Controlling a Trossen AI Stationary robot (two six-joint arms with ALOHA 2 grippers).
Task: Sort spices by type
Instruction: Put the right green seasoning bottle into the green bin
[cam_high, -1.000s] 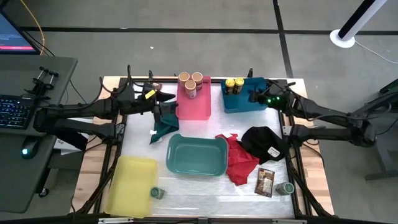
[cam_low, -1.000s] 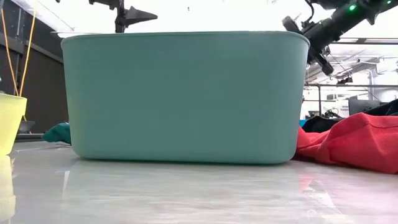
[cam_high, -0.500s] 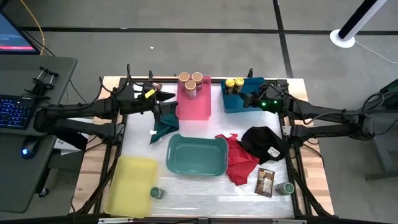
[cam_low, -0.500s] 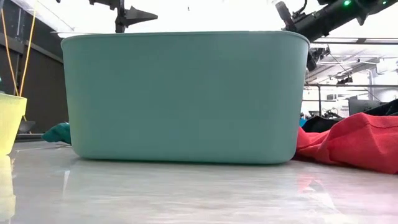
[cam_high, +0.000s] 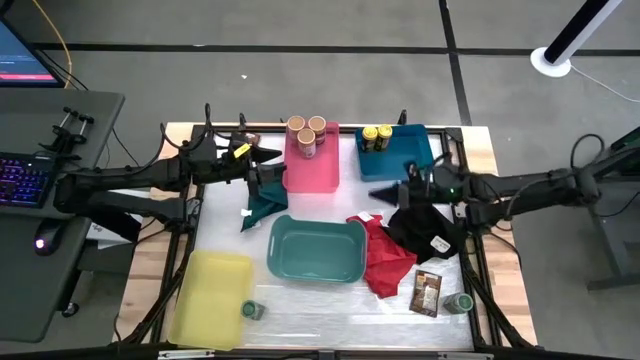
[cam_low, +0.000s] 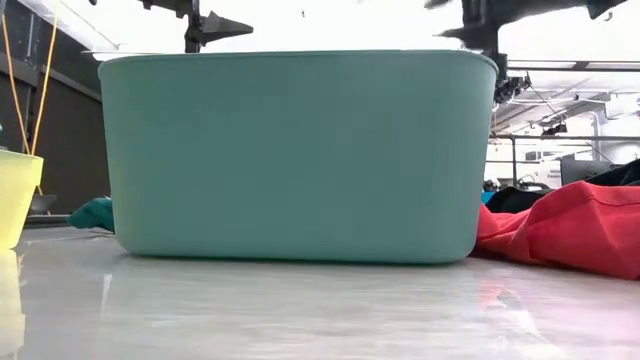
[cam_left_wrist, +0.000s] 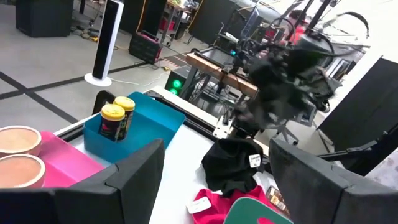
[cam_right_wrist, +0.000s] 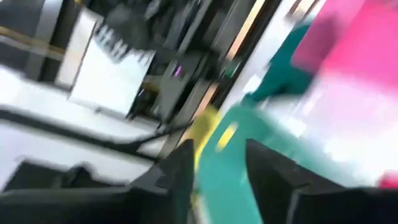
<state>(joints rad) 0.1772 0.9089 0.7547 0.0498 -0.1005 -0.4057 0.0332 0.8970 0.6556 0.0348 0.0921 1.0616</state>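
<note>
We see open tabletop (cam_high: 310, 305) along the near edge, between the yellow bin (cam_high: 211, 296) and the brown packet (cam_high: 427, 293), with only a green-lidded jar (cam_high: 251, 310) beside the yellow bin. The teal bin (cam_high: 316, 249) fills the middle, and the red cloth (cam_high: 385, 260) and black cloth (cam_high: 424, 227) crowd its right side. The left gripper (cam_high: 270, 166) hangs by the pink bin (cam_high: 312, 168), above the dark green cloth (cam_high: 262, 203). The right gripper (cam_high: 385, 192) sits between the blue bin (cam_high: 398, 158) and the black cloth, narrowing that gap.
</note>
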